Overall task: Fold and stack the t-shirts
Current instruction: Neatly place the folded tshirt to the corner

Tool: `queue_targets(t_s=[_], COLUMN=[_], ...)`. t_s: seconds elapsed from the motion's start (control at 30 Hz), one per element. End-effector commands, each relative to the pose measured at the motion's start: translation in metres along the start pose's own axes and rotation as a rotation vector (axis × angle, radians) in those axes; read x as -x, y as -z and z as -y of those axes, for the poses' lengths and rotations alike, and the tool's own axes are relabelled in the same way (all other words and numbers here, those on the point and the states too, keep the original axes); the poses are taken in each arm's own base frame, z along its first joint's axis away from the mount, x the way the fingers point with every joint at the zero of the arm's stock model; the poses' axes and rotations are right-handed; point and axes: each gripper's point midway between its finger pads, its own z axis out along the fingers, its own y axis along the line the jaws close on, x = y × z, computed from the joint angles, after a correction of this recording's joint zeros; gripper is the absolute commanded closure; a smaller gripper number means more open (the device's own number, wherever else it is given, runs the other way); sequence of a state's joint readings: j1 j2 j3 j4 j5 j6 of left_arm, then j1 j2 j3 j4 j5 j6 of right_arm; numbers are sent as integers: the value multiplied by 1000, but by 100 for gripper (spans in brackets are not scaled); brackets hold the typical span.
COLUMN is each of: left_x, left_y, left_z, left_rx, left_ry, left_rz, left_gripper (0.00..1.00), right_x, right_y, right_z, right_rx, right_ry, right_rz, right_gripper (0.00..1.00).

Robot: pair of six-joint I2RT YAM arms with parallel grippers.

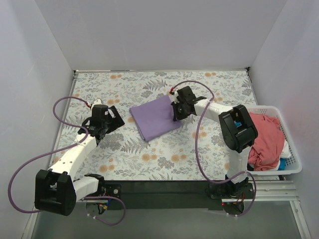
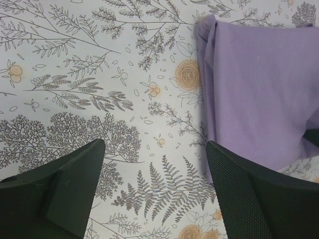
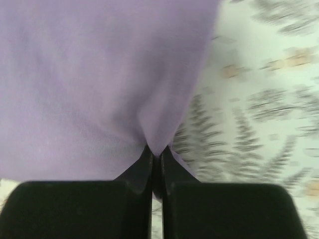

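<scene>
Currently the right gripper (image 3: 156, 152) is clenched on the right edge of the folded lavender t-shirt (image 1: 154, 118).
It lies flat on the counter (image 1: 149, 157); the left gripper (image 2: 155, 148) hangs released beside it, and the coral-pink t-shirt (image 1: 266, 137) fills the basket (image 1: 294, 167).

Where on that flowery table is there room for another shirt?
Bare: the far strip between back wall and lavender t-shirt, and the near stretch between it and the table's front edge. Crowded: around the shirt, pinched by the right gripper, open left gripper beside it; the basket is heaped.
</scene>
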State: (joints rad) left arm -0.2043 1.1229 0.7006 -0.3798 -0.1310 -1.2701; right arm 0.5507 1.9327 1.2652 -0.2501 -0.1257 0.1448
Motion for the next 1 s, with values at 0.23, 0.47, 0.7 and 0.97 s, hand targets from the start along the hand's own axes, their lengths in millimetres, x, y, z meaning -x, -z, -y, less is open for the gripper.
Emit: queue_targets(t_s=[0.23, 0.47, 0.7, 0.97], left_x=[7, -8, -25, -38], left_y=[-3, -10, -23, -32], left_z=[4, -6, -8, -13], left_rx=[-8, 80, 108, 130], left_ry=[-14, -72, -96, -103], left_rz=[14, -19, -81, -137], left_gripper=[18, 18, 19, 19], right_x=[91, 117, 113, 74], right_y=[56, 108, 123, 162], right_z=[185, 308, 389, 466], right_rx=[-494, -836, -967, -1146], right_ry=[93, 116, -58, -259], right_rz=[114, 88, 122, 129], right_gripper=[99, 99, 99, 99])
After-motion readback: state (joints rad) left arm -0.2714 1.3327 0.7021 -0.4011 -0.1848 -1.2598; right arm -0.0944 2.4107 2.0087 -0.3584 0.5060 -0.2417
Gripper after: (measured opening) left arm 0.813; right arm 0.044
